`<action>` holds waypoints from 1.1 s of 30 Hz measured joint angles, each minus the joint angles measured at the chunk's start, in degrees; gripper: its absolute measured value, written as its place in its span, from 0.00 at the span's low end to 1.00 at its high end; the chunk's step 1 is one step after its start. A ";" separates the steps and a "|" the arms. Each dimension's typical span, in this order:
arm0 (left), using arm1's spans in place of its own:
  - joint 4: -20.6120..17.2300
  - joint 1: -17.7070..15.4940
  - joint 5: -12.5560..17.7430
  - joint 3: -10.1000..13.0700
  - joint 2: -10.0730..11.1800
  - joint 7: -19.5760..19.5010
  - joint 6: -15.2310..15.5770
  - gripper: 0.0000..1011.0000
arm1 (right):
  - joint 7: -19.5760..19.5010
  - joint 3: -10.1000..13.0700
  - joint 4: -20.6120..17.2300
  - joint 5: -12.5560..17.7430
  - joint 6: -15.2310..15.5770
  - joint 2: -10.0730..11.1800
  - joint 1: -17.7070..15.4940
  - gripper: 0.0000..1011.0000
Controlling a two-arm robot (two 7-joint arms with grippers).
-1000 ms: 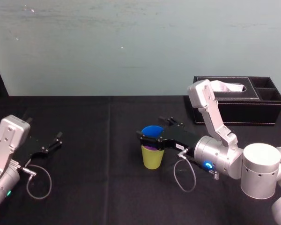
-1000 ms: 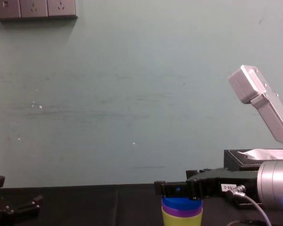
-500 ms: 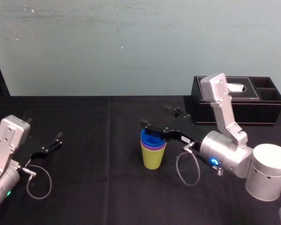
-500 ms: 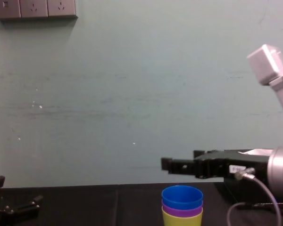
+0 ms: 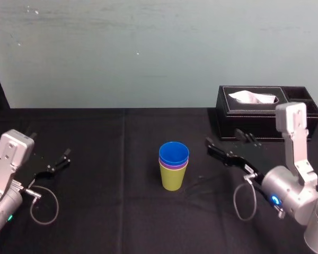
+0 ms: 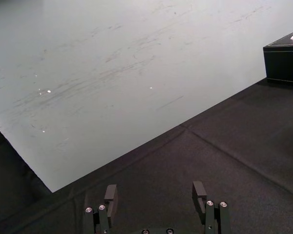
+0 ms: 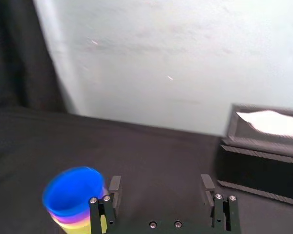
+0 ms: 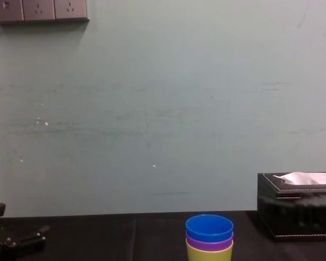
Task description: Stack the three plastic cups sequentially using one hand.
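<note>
Three cups stand nested as one upright stack near the middle of the black table (image 5: pixel 106 211). The lime-green cup (image 5: pixel 173 180) is at the bottom. The purple cup (image 5: pixel 173 165) sits inside it, showing just a narrow band below the rim. The blue cup (image 5: pixel 174 152) is on top, mouth open upward. Bare cloth lies on every side of the stack, and nothing touches it.

The right gripper (image 5: pixel 222 141) hangs to the stack's right, apart from it, its fingers spread wide and empty and pointing toward the wall, past the cups. A strip of open cloth separates its fingertips from the blue rim. In the right wrist view the stack sits just outside one finger, not between the two. Close behind this gripper is the black tissue box (image 5: pixel 265 114), at the table's back right, near the pale wall (image 5: pixel 122 53); room is tightest on that side.

The left gripper (image 5: pixel 50 145) hangs over the table's far left, well apart from the stack, its fingers also spread wide with nothing in them. Between it and the cups the cloth lies broad and open, back to the edge where the table meets the wall.
</note>
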 joint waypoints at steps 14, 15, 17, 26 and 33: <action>0.00 0.00 0.00 0.00 0.00 0.00 0.00 0.99 | -2.02 0.75 3.15 -4.85 -0.16 -0.73 -2.26 0.99; 0.00 0.00 0.00 0.00 0.00 0.00 0.00 0.99 | -1.97 0.73 3.31 -5.02 -0.16 -0.84 -2.23 0.99; 0.00 0.00 0.00 0.00 0.00 0.00 0.00 0.99 | -1.64 0.65 3.79 -5.43 -0.16 -1.13 -2.11 0.99; 0.00 0.00 0.00 0.00 0.00 0.00 0.00 0.99 | -0.47 0.47 4.22 -5.69 -0.06 -1.34 -1.99 0.99; 0.00 0.00 0.00 0.00 0.00 0.00 0.00 0.99 | -0.55 0.49 4.17 -5.69 -0.04 -1.32 -2.01 0.99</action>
